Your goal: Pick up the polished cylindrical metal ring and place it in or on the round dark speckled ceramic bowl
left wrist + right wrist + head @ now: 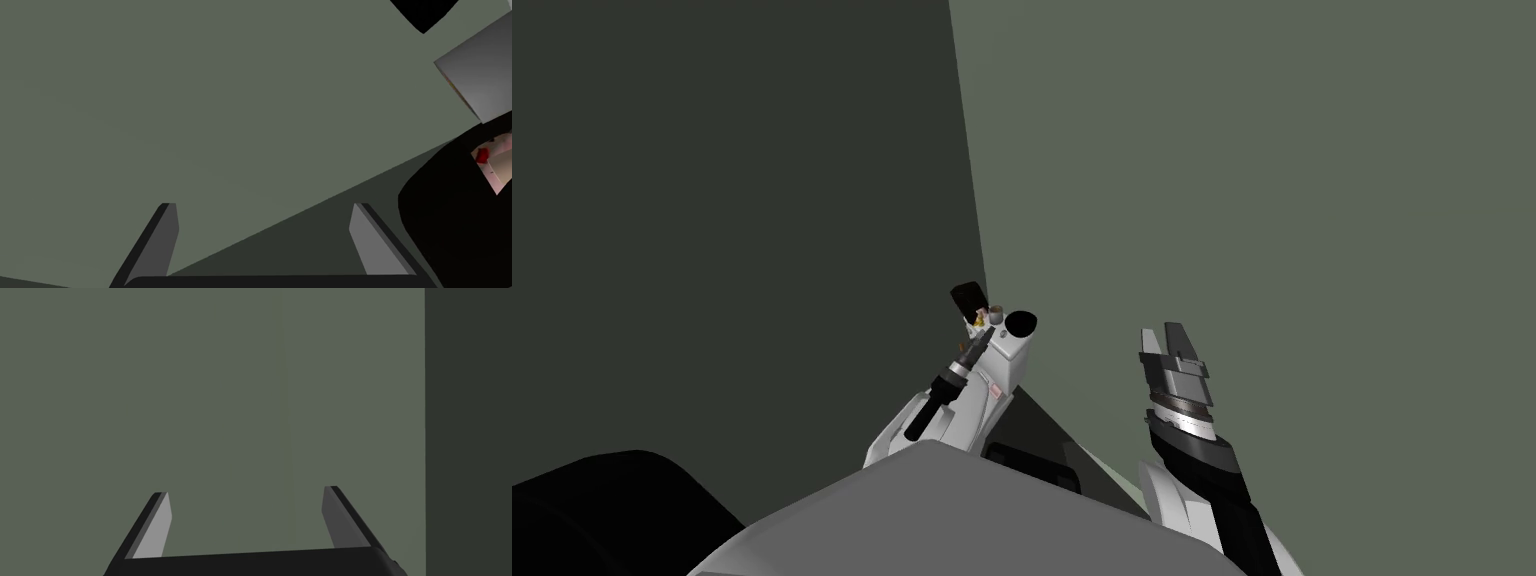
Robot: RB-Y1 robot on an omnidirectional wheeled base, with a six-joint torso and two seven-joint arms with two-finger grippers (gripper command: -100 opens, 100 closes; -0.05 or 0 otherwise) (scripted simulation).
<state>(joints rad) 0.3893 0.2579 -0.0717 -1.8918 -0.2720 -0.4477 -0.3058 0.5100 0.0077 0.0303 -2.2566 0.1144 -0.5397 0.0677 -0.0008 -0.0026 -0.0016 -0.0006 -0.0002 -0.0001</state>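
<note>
My right gripper point(1162, 335) is raised before a grey-green wall point(1262, 200). Its fingers stand open with nothing between them, as the right wrist view also shows point(245, 490). My left arm point(962, 400) points toward the corner of the walls. The left gripper point(265, 205) is open and empty, facing the same grey-green wall. Near the left arm's tip sit a small black round thing point(1022, 322) and a tiny grey-brown cylinder point(997, 312). They are too small to name as bowl or ring.
A darker wall point(732, 200) meets the grey-green wall at a corner just beyond the left arm. In the left wrist view a grey cylinder point(475, 85) and a black rounded shape point(440, 215) lie beside the gripper. A black area point(425, 12) shows past the wall's edge.
</note>
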